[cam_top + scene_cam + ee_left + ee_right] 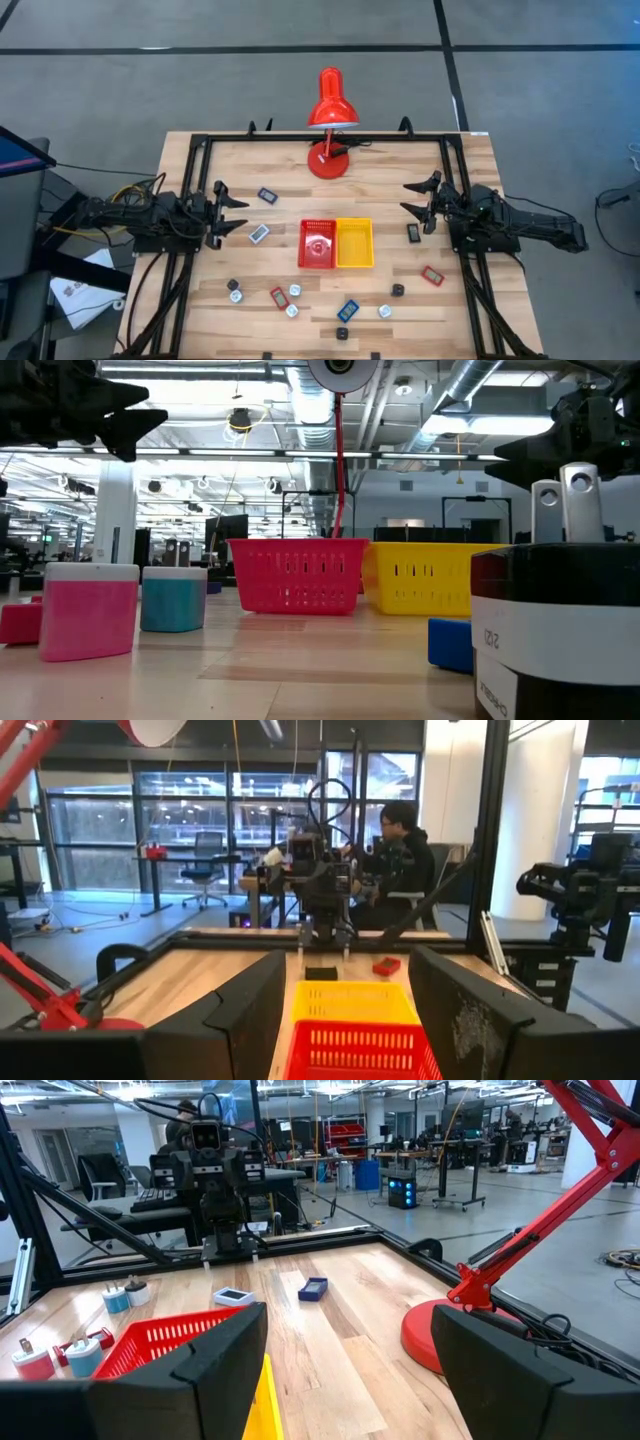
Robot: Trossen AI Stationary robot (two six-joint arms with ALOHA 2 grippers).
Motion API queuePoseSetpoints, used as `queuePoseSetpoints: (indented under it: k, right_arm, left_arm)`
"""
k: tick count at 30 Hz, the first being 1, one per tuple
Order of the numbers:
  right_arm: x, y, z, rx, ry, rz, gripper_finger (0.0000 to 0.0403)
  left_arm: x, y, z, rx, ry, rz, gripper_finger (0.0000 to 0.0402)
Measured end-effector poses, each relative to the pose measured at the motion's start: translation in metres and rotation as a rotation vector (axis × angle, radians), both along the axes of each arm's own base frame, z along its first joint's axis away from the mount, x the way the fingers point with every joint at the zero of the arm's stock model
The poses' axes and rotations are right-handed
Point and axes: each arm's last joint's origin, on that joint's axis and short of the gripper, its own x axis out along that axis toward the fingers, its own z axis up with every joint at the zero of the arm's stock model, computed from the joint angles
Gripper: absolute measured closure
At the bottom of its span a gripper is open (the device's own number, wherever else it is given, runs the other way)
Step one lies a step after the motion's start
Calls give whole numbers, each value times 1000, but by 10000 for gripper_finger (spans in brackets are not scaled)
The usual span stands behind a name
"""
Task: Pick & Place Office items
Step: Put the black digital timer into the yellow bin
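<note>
Items [290, 298] are scattered around 2 trays [336, 243] at table centre. Left gripper [236, 213] and right gripper [414, 198] are held open and empty at opposite sides, well apart from them.

Desk [400, 305]: pale wood planks, smooth, faint sheen, framed by matt black metal rails [330, 138]. Lamp [331, 100]: glossy red shade and base. Red tray [318, 243] and yellow tray [354, 243]: perforated plastic mesh walls. Office items [431, 275]: small plastic pieces, mostly matt. Left pincer [233, 213] and right pincer [418, 196]: matt black fingers, scuffed.
</note>
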Motion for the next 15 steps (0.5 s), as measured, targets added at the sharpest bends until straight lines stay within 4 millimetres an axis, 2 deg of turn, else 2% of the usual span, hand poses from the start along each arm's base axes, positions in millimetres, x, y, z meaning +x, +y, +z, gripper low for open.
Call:
queuePoseSetpoints:
  k: [15]
  right_arm:
    - [0,0,0,0,-1,0,127]
  left_arm:
    - [8,-1,-9,10,111,3,193]
